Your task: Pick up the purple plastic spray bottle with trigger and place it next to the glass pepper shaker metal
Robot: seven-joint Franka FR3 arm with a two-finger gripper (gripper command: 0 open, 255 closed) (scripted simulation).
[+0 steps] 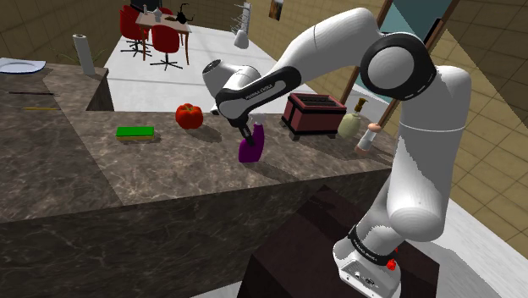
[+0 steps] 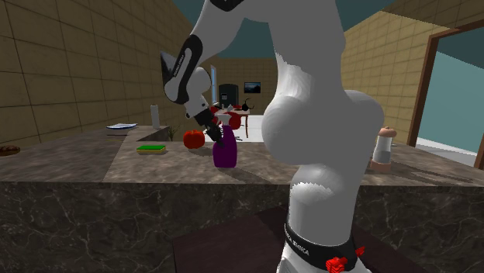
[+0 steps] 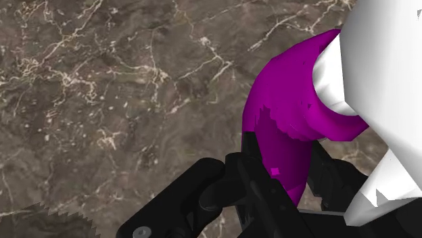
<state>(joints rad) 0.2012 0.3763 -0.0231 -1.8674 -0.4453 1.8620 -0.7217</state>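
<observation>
two fingers of the tool (image 1: 250, 137) are clamping the purple spray bottle (image 1: 250, 152), which is standing on the marble table (image 1: 161, 173) near the red bell pepper (image 1: 189, 115), on that pepper's right in the shoulder view.

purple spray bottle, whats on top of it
The black gripper comes down on the purple spray bottle, with its fingers clasping the upper part. Nothing else rests on it. The gripper leaves the bottle's white head in plain view.
</observation>
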